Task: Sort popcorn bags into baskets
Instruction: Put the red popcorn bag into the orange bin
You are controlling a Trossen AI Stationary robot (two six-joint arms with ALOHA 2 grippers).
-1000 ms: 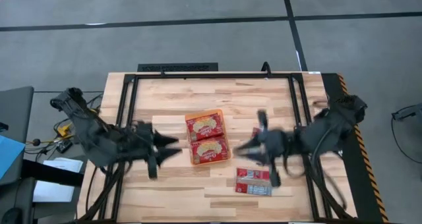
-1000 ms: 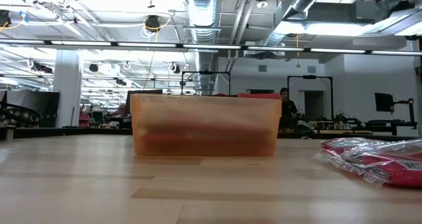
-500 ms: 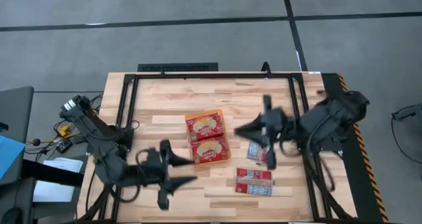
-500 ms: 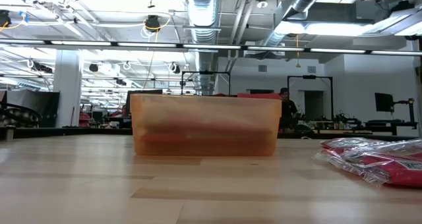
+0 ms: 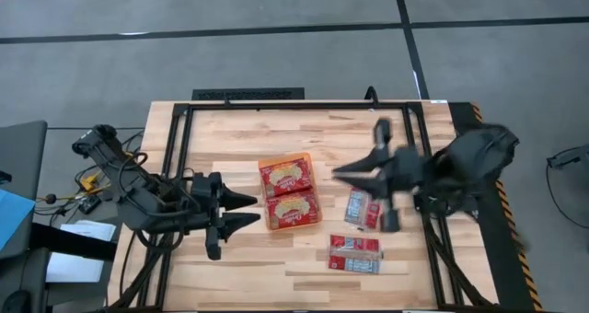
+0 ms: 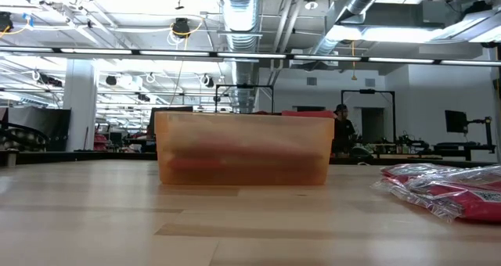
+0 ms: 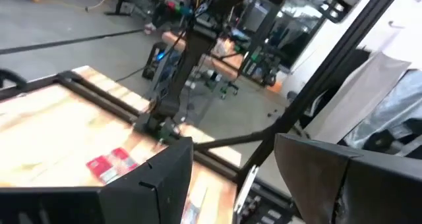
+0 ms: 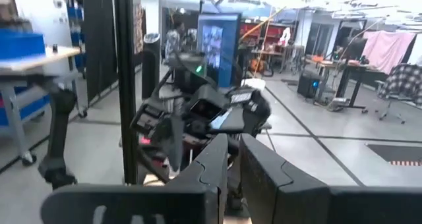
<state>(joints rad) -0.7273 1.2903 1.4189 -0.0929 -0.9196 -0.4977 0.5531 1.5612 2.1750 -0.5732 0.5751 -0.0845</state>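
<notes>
The orange basket stands mid-table with two red popcorn bags lying flat in it; the low view shows its long wall. Two more popcorn bags lie flat on the wood to its right, one close by and one nearer the front edge. Both also show in the low view. My left gripper hovers open just left of the basket, pointing level at it, its fingers wide apart and empty. My right gripper hangs shut above the basket's right side, holding nothing.
A black frame runs round the tabletop. Bare wood lies along the far side and at the near left. Beyond the table the low view shows a workshop with a person standing far back.
My left gripper swung toward the table's near edge and came back beside the basket's left side. My right gripper rose and moved toward the far edge, uncovering the popcorn bag right of the basket. The bags and the basket have not moved.
</notes>
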